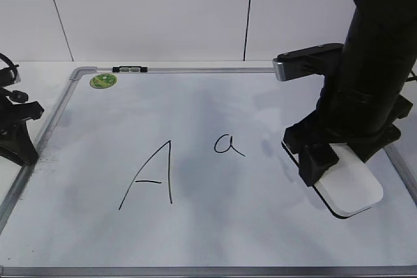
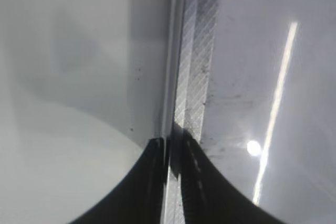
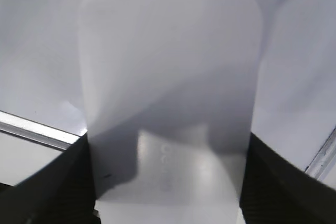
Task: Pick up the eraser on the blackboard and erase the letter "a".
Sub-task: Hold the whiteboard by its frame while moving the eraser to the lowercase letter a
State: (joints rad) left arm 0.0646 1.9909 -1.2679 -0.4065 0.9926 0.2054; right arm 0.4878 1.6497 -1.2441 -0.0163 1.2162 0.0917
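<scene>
The white eraser [image 1: 348,190] lies at the right side of the blackboard [image 1: 195,105], its black underside facing down. My right gripper [image 1: 319,161] grips its far end; in the right wrist view the eraser [image 3: 168,77] fills the gap between both fingers [image 3: 167,145]. I cannot tell whether it is touching the board or just above it. The small letter "a" [image 1: 228,144] is left of the eraser, a short way off. My left gripper [image 1: 29,153] is shut and empty, its tips [image 2: 170,145] over the board's left frame rail [image 2: 191,77].
A large capital "A" [image 1: 153,177] is drawn left of the small "a". A green round sticker [image 1: 103,81] sits in the far left corner. A small black-and-white clip [image 1: 129,69] sits on the far frame. The board's right frame rail [image 1: 401,170] runs just beside the eraser.
</scene>
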